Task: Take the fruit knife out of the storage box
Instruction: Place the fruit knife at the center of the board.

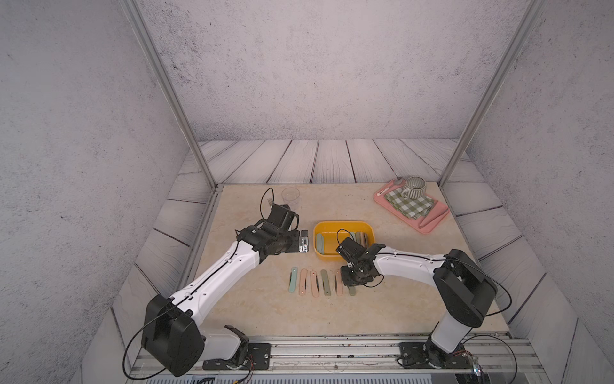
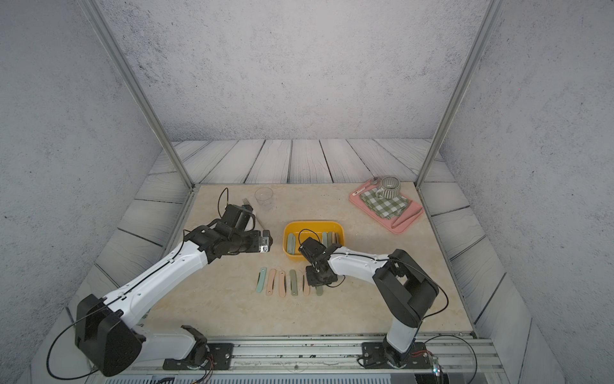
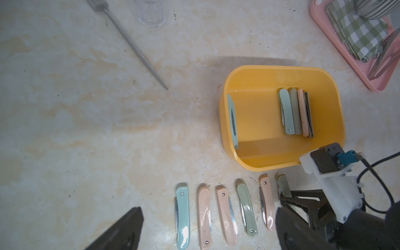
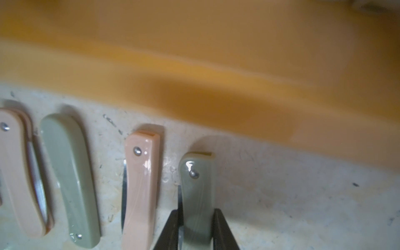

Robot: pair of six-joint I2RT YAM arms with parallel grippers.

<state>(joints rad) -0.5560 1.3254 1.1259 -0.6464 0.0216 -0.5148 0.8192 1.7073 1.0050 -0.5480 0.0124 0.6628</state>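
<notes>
The right gripper [image 4: 196, 213] is clamped on a folded sage-green fruit knife [image 4: 197, 186], with a black finger [image 4: 171, 227] against each long side of the handle. The knife's lower end is cut off in the right wrist view, and from above the gripper [image 1: 353, 281] covers all but its near tip. I cannot make out whether the knife lies on the tabletop [image 1: 415, 299] or hangs just above it.

It is outside the storage box [image 1: 344, 224], at the box's 6 o'clock. It closes the right end of a row of folded knives [image 3: 225, 216], with a pink knife [image 4: 141, 190] just beside it at 9 o'clock.

The yellow box stands near the middle of the tabletop. The right wrist view shows only a blurred wall of it, and from above the right wrist hides its near right corner. Inside, four packed knives [image 3: 295, 112] lie toward the 3 o'clock wall. A mint knife [image 3: 232, 121] stands on edge against the 9 o'clock wall, partly hidden by the rim.

The left gripper [image 1: 304, 245] hangs at the box's 9 o'clock, spread wide and holding nothing. Its own view shows only the ends of its fingers.

At the box's 10 o'clock are a clear glass [image 1: 290, 194] and a fork [image 3: 129, 43], the fork partly hidden from above by the left arm. At 2 o'clock a pink tray [image 1: 430, 228] carries a green checked cloth [image 1: 408, 202] and a striped mug [image 1: 414, 188].
</notes>
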